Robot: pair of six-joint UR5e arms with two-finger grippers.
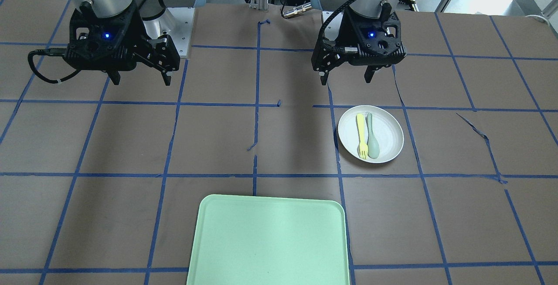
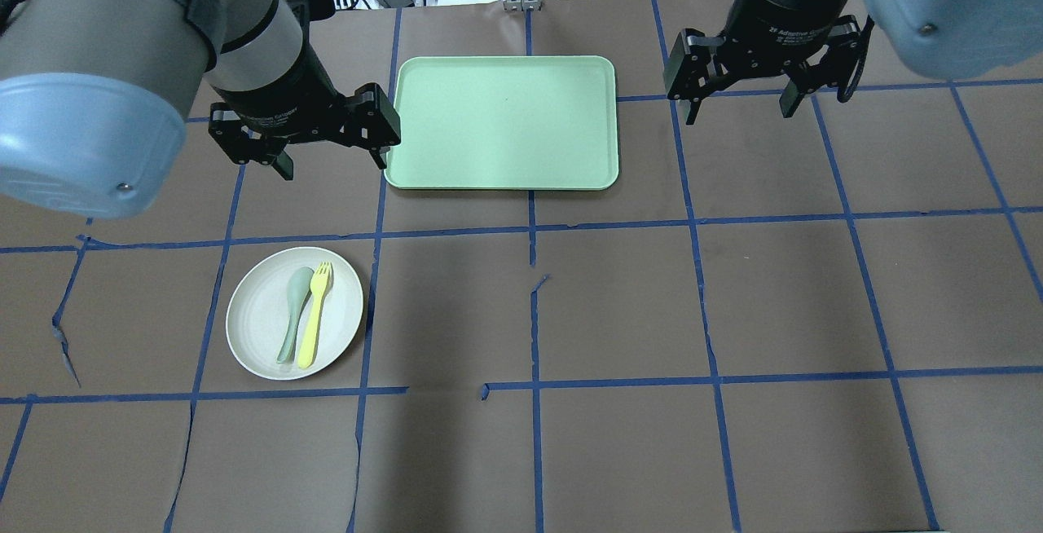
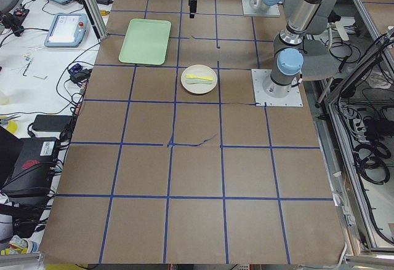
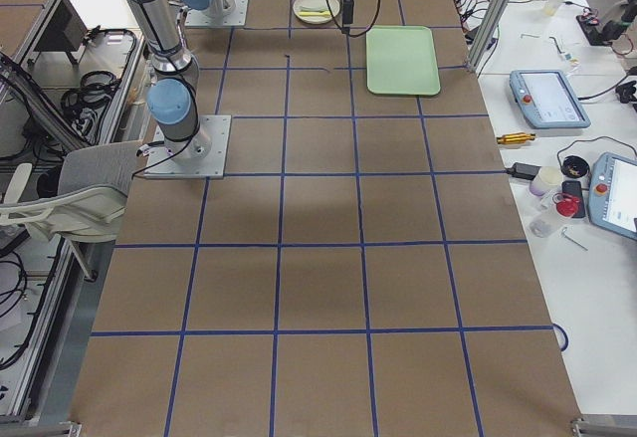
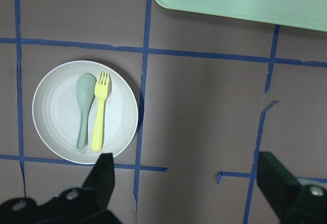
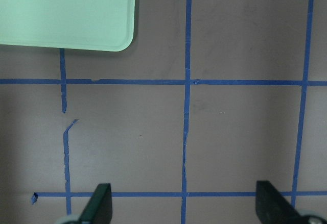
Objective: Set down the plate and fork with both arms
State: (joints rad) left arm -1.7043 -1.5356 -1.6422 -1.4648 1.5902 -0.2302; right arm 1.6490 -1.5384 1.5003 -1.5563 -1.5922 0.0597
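The off-white plate (image 2: 257, 337) lies on the table at the robot's left. It holds the yellow fork (image 2: 314, 314) and a grey-green spoon (image 2: 294, 313) side by side. The plate (image 5: 53, 117), fork (image 5: 99, 110) and spoon (image 5: 84, 107) also show in the left wrist view, and in the front-facing view the plate (image 1: 390, 134) carries the fork (image 1: 362, 134). My left gripper (image 2: 330, 160) hangs open and empty high above the table, beyond the plate. My right gripper (image 2: 740, 105) hangs open and empty at the right, apart from everything.
A mint-green tray (image 2: 501, 121) lies at the table's far middle, between the two grippers; it also shows in the front-facing view (image 1: 268, 241). Blue tape lines grid the brown table cover. Cables and devices lie past the far edge.
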